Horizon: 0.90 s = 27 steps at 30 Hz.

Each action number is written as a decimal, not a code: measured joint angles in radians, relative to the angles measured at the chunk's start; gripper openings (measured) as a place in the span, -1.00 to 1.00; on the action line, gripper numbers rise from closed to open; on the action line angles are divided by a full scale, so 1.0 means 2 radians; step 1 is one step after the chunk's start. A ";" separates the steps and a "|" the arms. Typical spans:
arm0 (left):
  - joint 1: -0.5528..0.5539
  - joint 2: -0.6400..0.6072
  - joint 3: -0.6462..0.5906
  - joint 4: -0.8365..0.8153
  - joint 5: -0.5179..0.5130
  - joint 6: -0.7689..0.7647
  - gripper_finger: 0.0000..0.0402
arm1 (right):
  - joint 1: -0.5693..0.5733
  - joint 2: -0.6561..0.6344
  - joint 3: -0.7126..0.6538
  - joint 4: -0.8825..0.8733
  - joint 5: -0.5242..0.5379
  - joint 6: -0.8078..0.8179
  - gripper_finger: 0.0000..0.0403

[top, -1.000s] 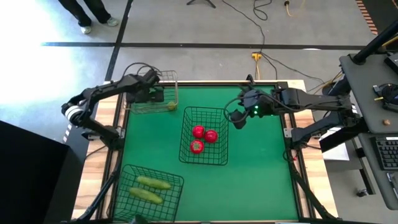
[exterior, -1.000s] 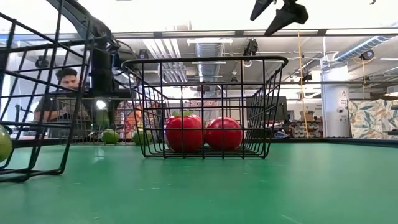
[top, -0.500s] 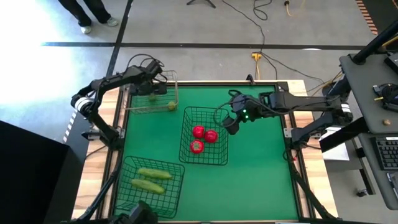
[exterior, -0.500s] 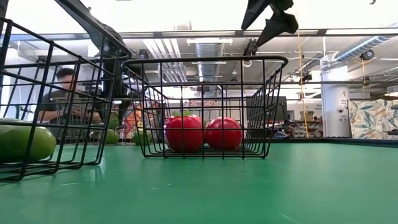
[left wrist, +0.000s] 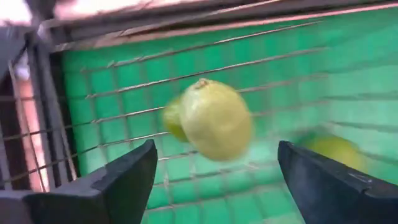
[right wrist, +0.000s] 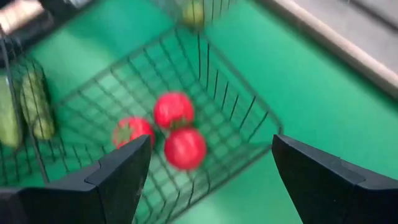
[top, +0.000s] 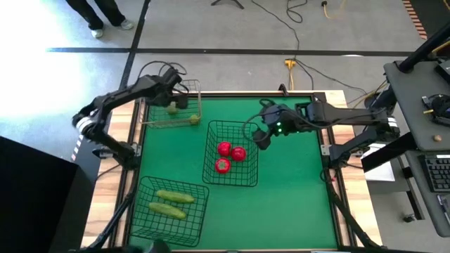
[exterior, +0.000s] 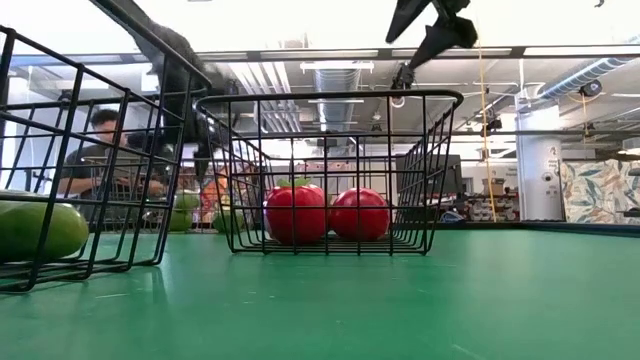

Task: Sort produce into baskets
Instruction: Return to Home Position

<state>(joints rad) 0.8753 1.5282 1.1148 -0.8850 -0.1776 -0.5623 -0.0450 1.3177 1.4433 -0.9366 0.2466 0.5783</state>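
Note:
My left gripper is open above the pale wire basket at the table's far left. In the left wrist view a lime shows just beyond its fingers. A second lime lies behind it and a third to one side. I cannot tell whether the nearest lime rests on the basket floor. My right gripper is open and empty over the far right corner of the middle black basket, which holds three tomatoes. Two cucumbers lie in the near-left black basket.
Bare green mat lies on the right and near right of the table. A person sits behind the table in the low view. A desk with a keyboard stands off the table's right side.
My left gripper has risen out of the pale basket and shifted a little toward the far edge. A lime now shows below it. My right gripper has moved toward the table's left, over the middle basket's corner. The cucumber basket has slid a little toward the far edge.

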 joint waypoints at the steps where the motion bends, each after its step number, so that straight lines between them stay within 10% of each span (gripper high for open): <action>1: -0.013 -0.019 -0.001 0.002 0.000 0.005 0.57 | 0.003 -0.003 0.005 0.004 0.009 -0.006 0.61; 16: -0.345 -0.286 -0.032 0.091 -0.011 0.115 0.58 | 0.027 -0.026 0.008 0.215 0.035 -0.166 0.61; 27: -0.413 -0.350 -0.041 0.166 0.007 0.182 0.58 | 0.024 -0.049 -0.005 0.354 -0.035 -0.304 0.61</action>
<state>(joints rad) 0.0485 0.8289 1.0320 -0.5523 -0.1633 -0.1985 0.0027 1.2204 1.4343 -0.2286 0.1768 -0.0304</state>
